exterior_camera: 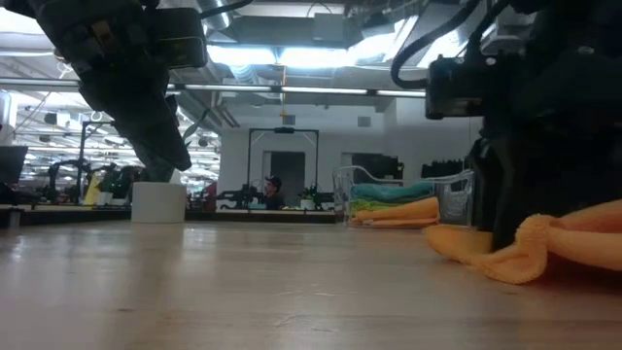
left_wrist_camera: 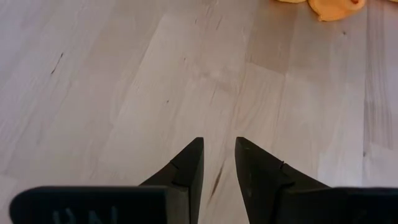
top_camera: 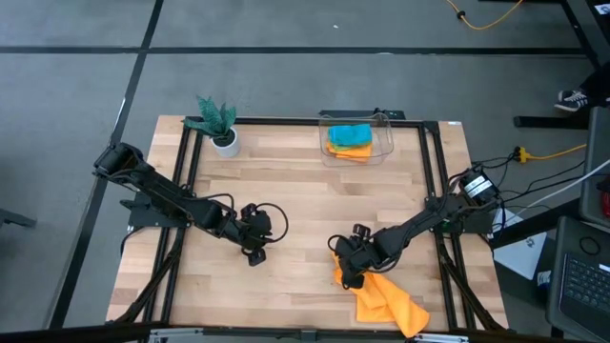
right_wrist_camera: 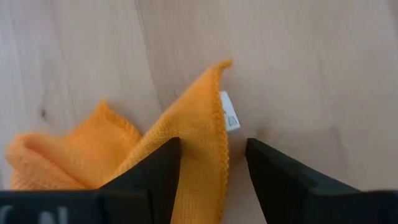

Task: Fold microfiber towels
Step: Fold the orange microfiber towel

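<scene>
A crumpled orange microfiber towel (top_camera: pixel 386 303) lies on the wooden table near its front edge, right of centre. In the right wrist view its raised corner (right_wrist_camera: pixel 205 106), with a white tag (right_wrist_camera: pixel 229 116), comes up between the open fingers of my right gripper (right_wrist_camera: pixel 213 144). That gripper (top_camera: pixel 348 274) points down at the towel's left end. My left gripper (top_camera: pixel 253 250) hangs over bare wood left of centre, its fingers (left_wrist_camera: pixel 219 163) a little apart with nothing between them. A teal towel (top_camera: pixel 349 133) and an orange towel (top_camera: pixel 351 149) lie stacked in the clear bin. My right gripper comes at the orange towel from above, slanting down, its two fingers standing on either side of the hemmed edge (right_wrist_camera: pixel 214 163) just below the tagged corner. One finger (right_wrist_camera: pixel 163 169) overlaps the cloth. Whether it touches the cloth, I cannot tell. The towel lies slack on the table.
The clear plastic bin (top_camera: pixel 385 143) stands at the table's far edge, right of centre. A small plant in a white pot (top_camera: pixel 223 139) stands at the far left. Bare wood lies between the two grippers. Black frame rails run along the table's sides.
</scene>
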